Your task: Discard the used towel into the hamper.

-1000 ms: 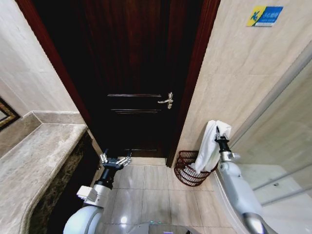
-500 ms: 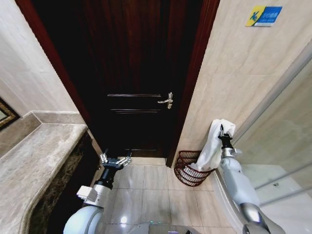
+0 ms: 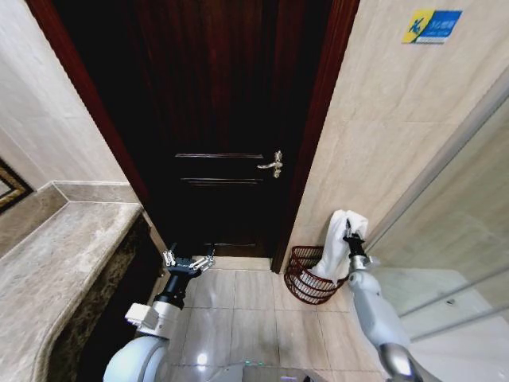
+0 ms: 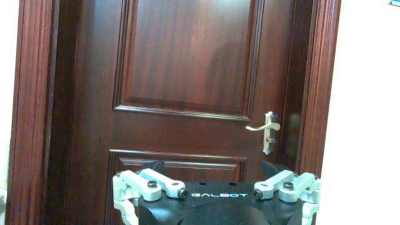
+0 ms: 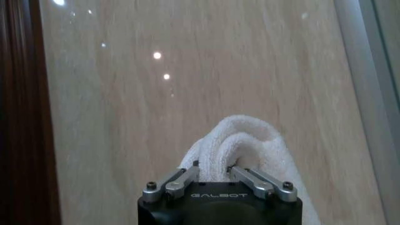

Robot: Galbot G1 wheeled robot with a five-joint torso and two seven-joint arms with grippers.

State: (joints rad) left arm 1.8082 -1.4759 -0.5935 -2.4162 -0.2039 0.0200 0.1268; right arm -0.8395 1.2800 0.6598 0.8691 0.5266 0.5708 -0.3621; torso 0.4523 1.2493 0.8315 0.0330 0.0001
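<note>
A white towel [image 3: 337,243] hangs from my right gripper [image 3: 348,234], which is shut on its top fold. The cloth's lower end reaches into the hamper [image 3: 305,276], a round dark red-brown wire basket on the floor by the beige wall, right of the door. In the right wrist view the towel [image 5: 240,150] bunches between the closed fingers [image 5: 181,180] in front of the wall. My left gripper [image 3: 188,263] stays parked low at the left, open, facing the door, with its spread fingers [image 4: 150,183] holding nothing.
A dark wooden door [image 3: 215,127] with a metal lever handle [image 3: 271,165] is shut straight ahead. A marble counter [image 3: 56,263] runs along the left. A glass panel [image 3: 453,239] stands at the right. Beige floor tiles [image 3: 238,318] lie between my arms.
My right gripper has come down and moved left with the towel, so the cloth now hangs lower over the hamper. The left arm has not moved.
</note>
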